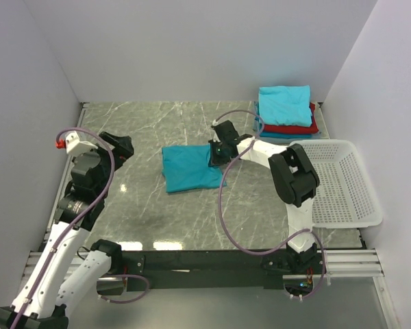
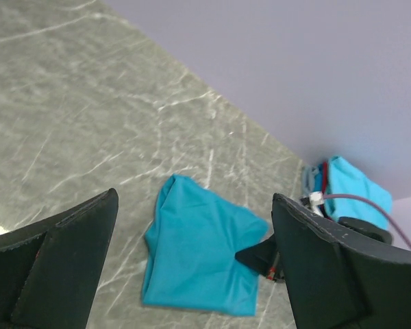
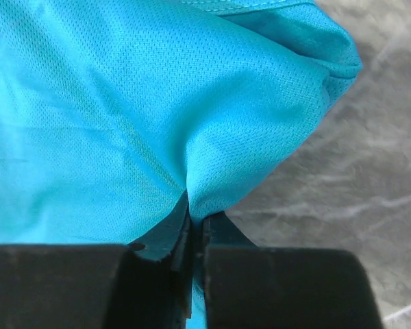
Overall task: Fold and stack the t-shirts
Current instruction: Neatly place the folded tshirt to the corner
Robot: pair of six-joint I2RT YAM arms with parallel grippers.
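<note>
A folded teal t-shirt [image 1: 190, 168] lies in the middle of the table; it also shows in the left wrist view [image 2: 202, 247] and fills the right wrist view [image 3: 123, 110]. My right gripper [image 1: 216, 155] is shut on its right edge, the cloth pinched between the fingers [image 3: 195, 219]. A stack of folded t-shirts [image 1: 286, 111], teal on top with red and blue below, sits at the back right. My left gripper [image 1: 122, 147] is open and empty, held above the table's left side, well apart from the shirt.
A white lattice basket [image 1: 342, 181] stands at the right edge, beside the right arm. Grey walls close in the table at the back and sides. The marble tabletop [image 1: 144, 130] stretches between the left gripper and the shirt.
</note>
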